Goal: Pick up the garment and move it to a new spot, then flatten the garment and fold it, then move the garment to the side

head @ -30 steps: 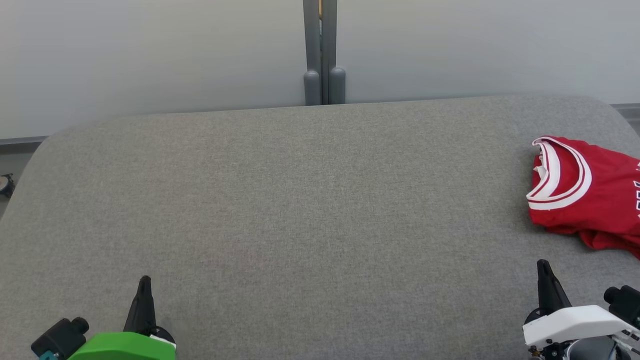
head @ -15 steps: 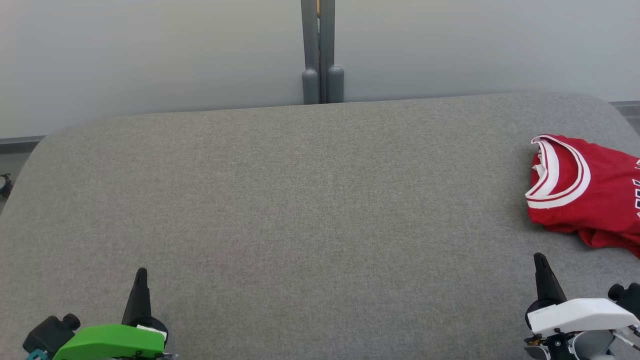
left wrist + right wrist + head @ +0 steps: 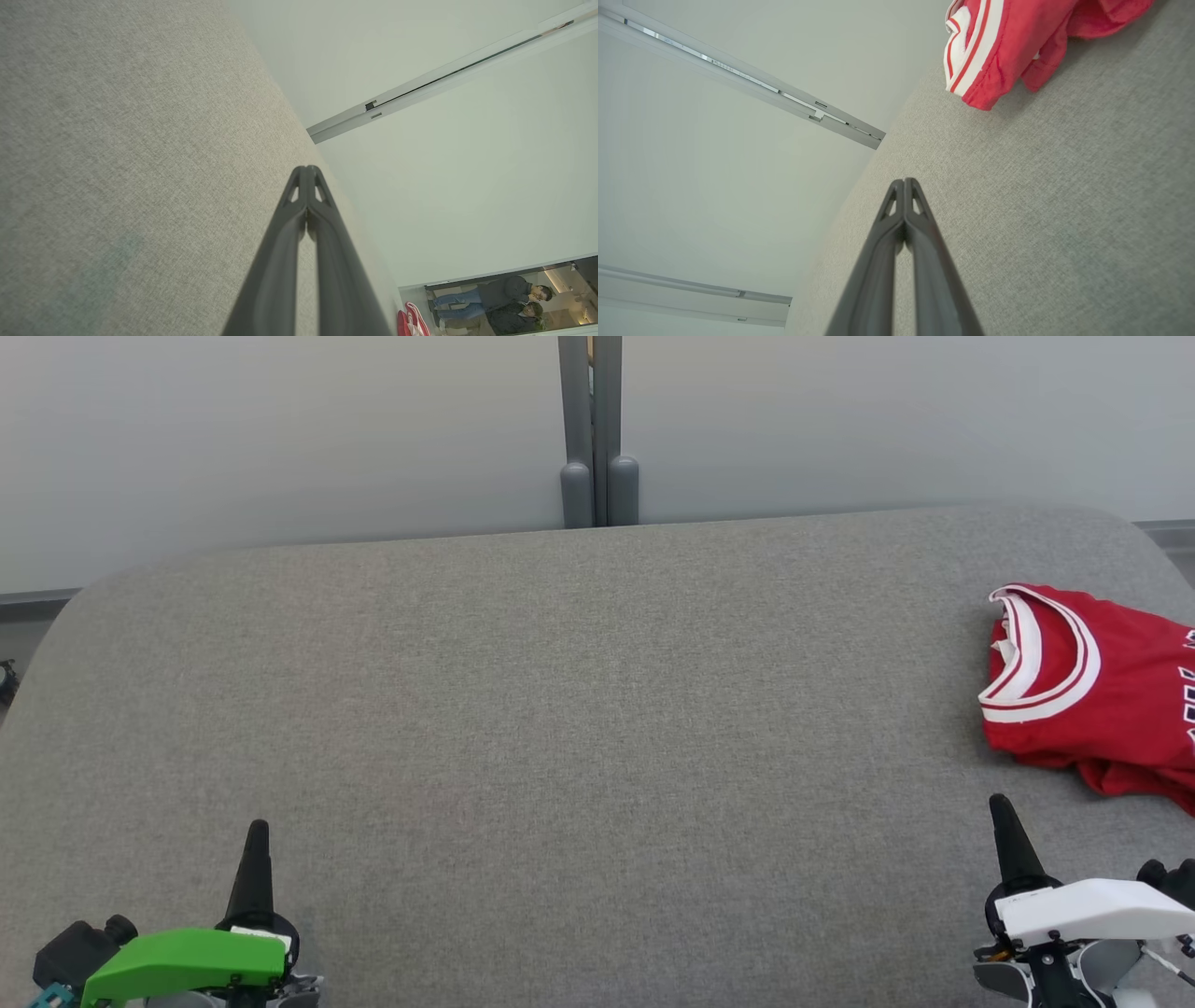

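Both my left end effector (image 3: 259, 828) and right end effector (image 3: 1000, 803) are pinched closed and empty, while the red garment (image 3: 1120, 709) lies crumpled at the right end of the table (image 3: 579, 709), light, limp, probably slippery, so I'd pinch its thicker white-trimmed band (image 3: 1083, 665)

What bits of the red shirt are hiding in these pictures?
- Head view: the shirt runs off the right edge, so its right part and most of its letters are cut off.
- Right wrist view: the top edge cuts it off.
- Left wrist view: a tiny red sliver at the bottom edge, too small to make out.
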You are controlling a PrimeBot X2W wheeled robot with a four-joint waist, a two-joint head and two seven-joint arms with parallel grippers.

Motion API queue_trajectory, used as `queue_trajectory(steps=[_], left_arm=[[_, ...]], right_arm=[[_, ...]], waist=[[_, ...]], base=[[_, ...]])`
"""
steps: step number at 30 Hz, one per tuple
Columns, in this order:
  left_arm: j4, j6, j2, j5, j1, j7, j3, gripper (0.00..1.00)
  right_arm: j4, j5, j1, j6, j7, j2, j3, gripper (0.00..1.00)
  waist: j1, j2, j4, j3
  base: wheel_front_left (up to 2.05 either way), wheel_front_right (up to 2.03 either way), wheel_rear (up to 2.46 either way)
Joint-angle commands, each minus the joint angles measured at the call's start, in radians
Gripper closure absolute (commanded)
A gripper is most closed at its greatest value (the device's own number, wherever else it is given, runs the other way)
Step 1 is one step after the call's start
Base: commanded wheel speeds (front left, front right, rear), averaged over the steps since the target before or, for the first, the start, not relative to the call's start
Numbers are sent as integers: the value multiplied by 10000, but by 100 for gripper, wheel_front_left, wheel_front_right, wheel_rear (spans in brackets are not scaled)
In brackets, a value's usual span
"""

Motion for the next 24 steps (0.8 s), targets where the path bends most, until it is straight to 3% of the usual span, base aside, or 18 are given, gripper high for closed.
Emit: queue_trajectory(steps=[1, 24], left_arm=[[-138, -21, -20, -353, -249, 82, 71, 100], [-287, -27, -90, -2149, -474, 621, 300, 100]], right_arm=[[-125, 415, -224, 4, 79, -63, 24, 100], [-211, 2776, -451, 4, 608, -90, 118, 100]], waist=[[0, 0, -6, 6], [0, 0, -70, 64]], base=[[0, 0, 0], [0, 0, 0]])
